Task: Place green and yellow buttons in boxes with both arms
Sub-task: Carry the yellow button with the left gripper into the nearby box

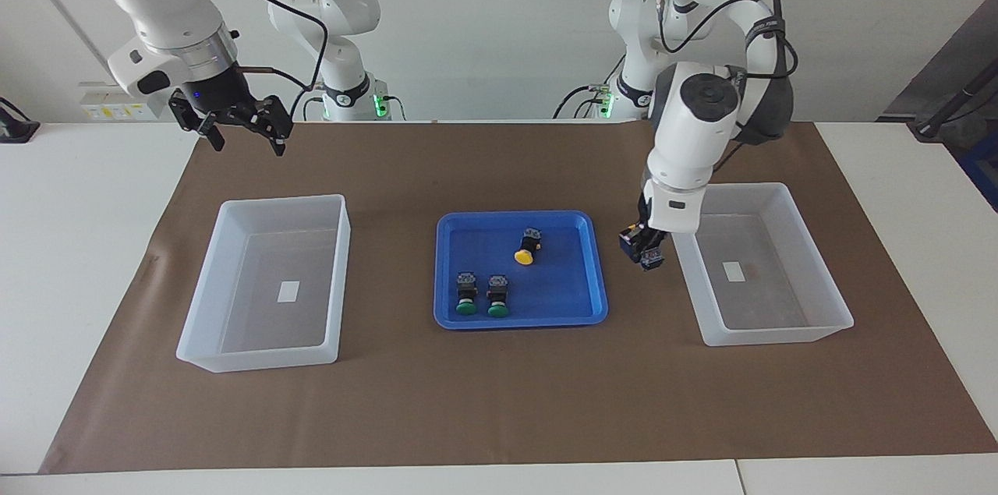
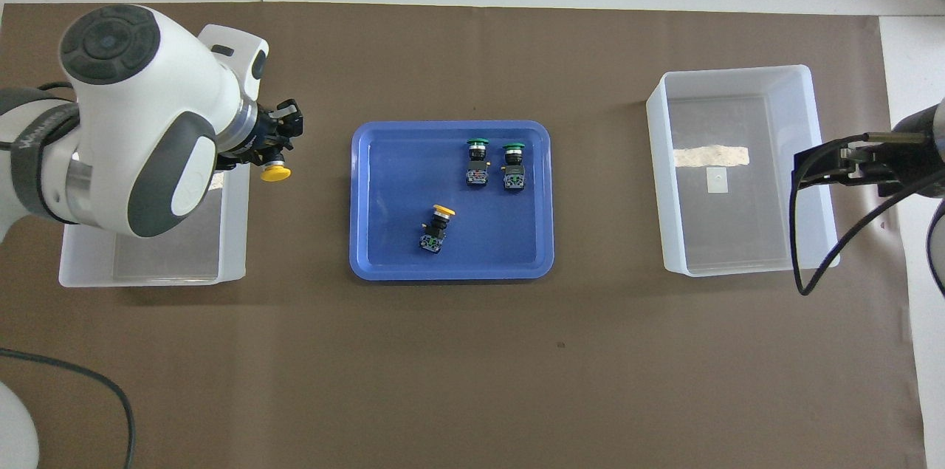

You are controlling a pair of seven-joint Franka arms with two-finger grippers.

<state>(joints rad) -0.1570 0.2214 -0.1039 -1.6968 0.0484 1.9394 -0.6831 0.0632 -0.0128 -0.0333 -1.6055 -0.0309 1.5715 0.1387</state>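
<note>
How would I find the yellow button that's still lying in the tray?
Look at the blue tray in the middle of the brown mat. Three buttons lie in it; the yellow button lies alone, nearer the robots than the two green buttons, the only yellow-capped one there.

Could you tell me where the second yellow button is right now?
The left gripper holds that yellow button in the air, between the blue tray and the box at the left arm's end of the table.

We see two green-capped buttons [image 2: 495, 162] side by side and one yellow-capped button [image 2: 437, 225] lying in the frame's centre. A second yellow button [image 2: 275, 171] hangs gripped at upper left, beside a translucent white box [image 2: 230, 233]. The matching box [image 2: 738, 166] sits at right.
</note>
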